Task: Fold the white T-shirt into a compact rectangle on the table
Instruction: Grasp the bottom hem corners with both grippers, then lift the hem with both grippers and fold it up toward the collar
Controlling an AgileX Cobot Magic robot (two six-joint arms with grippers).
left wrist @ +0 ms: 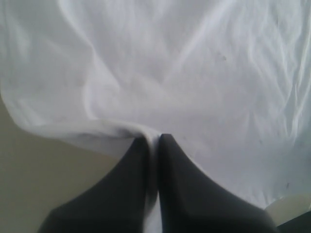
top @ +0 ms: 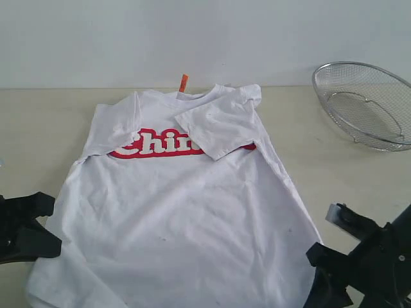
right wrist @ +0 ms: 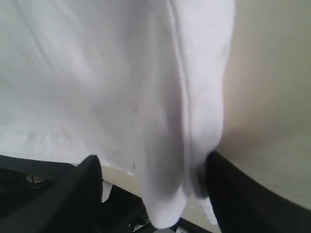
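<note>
A: Progress?
B: Early: white short-sleeved cotton T-shirt [top: 186, 218] lies flat mid pale beige matte table [top: 38, 122], sleeves look turned in; body folds not yet done. L black claw [left wrist: 152, 145] pinches its left edge; R black claw [right wrist: 153, 160] wide, hem btwn jaws.
A: Room?
B: Plain white wall [top: 192, 38]; round wire-mesh metal basket [top: 385, 128] far right.

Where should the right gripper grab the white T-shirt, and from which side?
Probably the white T-shirt at its lower right edge, coming in from the outer right side. There the stitched edge lies as a thin fold between the jaws of the open right gripper, mirroring the left gripper, shut on the opposite edge.
</note>
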